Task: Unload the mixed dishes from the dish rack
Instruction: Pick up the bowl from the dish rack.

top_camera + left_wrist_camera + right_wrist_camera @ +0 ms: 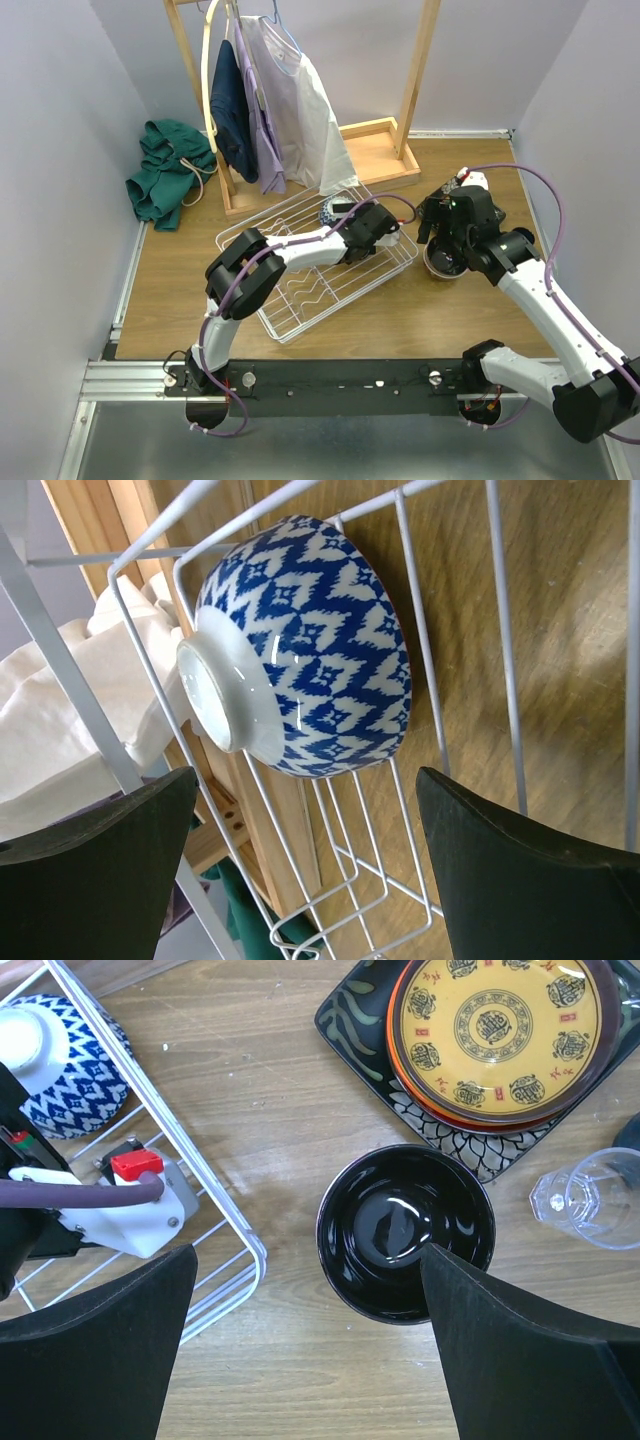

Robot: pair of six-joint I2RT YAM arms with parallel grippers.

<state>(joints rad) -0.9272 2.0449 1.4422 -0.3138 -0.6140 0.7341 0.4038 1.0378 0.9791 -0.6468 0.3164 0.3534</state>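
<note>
Rack [300, 312]: long axis 8 to 2 o'clock overhead; blue bowl [310, 650] tilted in its 1 o'clock corner. Left hand [305, 805] and right hand [308, 1265] gape, empty. Only right wrist shows plates [500, 1030], glass [590, 1200].

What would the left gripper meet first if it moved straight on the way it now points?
Most likely the blue-white bowl, lying on its side in the dish rack, straight ahead of the left gripper, fingers open. A rack wire might touch first; depth is unclear.

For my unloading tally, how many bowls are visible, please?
2: blue-and-white bowl in the dish rack; dark bowl on the table beside it. Others may be hidden.
</note>
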